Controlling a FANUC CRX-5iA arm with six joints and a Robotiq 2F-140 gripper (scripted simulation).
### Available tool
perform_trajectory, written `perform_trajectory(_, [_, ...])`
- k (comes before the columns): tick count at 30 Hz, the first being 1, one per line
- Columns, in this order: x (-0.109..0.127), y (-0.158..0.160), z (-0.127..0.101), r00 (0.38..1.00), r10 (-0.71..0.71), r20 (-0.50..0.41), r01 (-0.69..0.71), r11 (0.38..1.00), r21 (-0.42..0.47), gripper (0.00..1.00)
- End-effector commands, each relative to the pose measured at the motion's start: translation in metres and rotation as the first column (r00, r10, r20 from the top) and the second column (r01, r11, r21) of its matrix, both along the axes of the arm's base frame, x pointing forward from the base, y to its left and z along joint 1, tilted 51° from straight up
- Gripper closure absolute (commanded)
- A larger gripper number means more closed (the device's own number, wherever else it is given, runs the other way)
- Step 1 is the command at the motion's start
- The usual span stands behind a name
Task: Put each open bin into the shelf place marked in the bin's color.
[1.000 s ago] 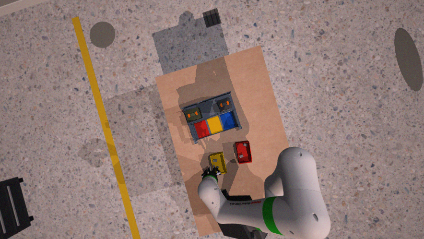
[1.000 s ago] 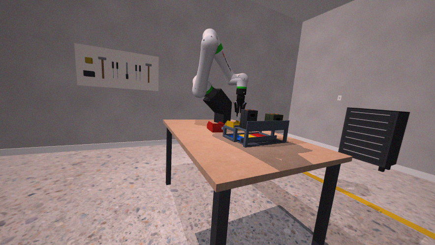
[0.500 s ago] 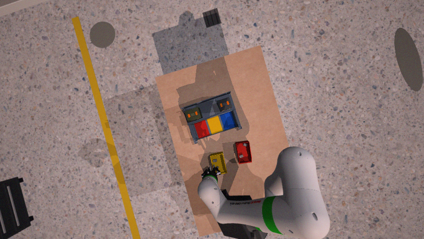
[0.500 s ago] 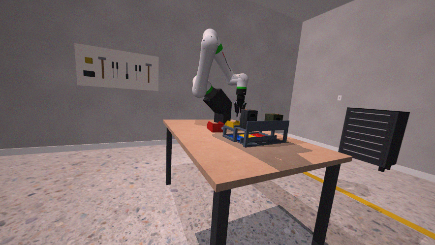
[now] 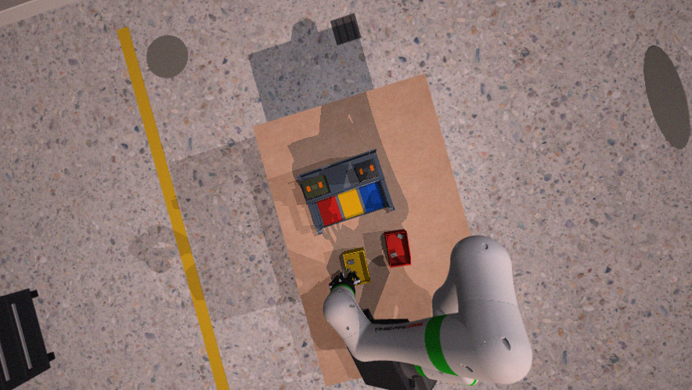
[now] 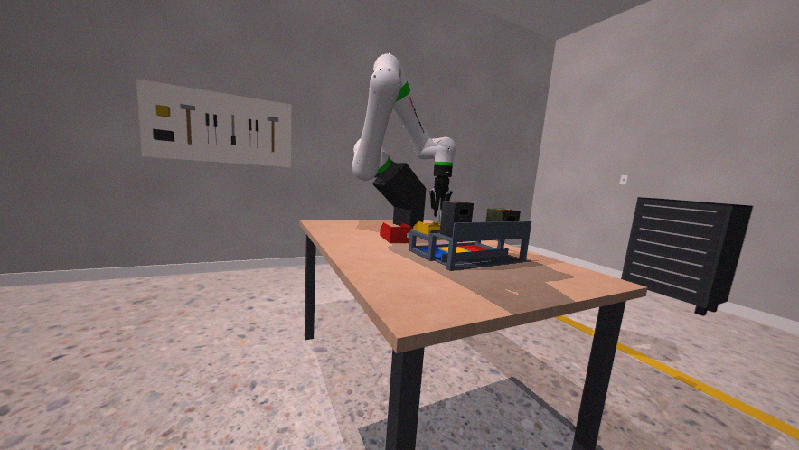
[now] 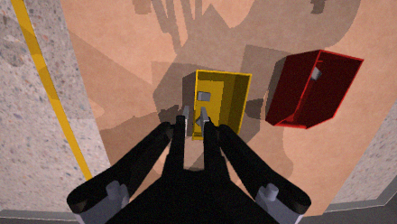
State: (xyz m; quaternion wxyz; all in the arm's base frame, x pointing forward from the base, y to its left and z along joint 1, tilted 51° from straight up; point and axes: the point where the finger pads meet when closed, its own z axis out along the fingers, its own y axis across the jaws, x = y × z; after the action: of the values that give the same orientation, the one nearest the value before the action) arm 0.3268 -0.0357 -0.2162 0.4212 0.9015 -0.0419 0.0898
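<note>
The open bins are yellow [image 5: 358,265] [image 6: 427,227] [image 7: 230,104] and red [image 5: 401,247] [image 6: 394,232] [image 7: 301,97] (plain, both of them). The slate-blue shelf [image 5: 339,176] [image 6: 492,229] carries solid red, yellow and blue marks. White arm [image 5: 397,339] [image 6: 375,111], green bands. The floor [image 5: 556,193] [image 6: 195,357] [image 7: 32,135] is pale, speckled terrazzo, striped with yellow; the tabletop [image 5: 411,125] [image 6: 346,257] [image 7: 113,27], tan.
</note>
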Motion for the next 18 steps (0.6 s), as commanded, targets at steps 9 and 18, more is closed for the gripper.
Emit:
perform_trajectory(9, [0.002,-0.012,-0.010,1.000,0.000,0.000,0.000,1.000,0.001,0.85])
perform_trajectory(18, [0.003,-0.018,-0.015,1.000,0.000,0.001,0.000,1.000,0.000,0.85])
